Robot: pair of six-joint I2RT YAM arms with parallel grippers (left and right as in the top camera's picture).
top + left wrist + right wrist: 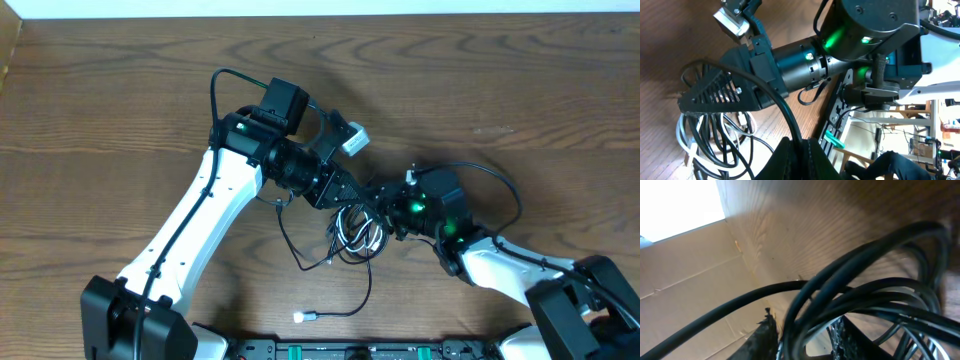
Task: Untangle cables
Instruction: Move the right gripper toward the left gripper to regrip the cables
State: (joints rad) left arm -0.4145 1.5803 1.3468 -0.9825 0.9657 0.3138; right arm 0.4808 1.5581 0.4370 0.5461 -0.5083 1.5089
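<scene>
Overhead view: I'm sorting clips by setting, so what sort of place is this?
Probably a robotics lab bench: a left arm and right arm mounted at a wooden table, tangled cables between them, and cluttered racks with loose wiring behind in the left wrist view.

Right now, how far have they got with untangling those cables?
So far: one strand with a white plug trails out from the rest. In hand: the left tool is shut on a black cord; the right tool has cords between its fingers, grip unclear. Left: most cables lie looped together.
</scene>
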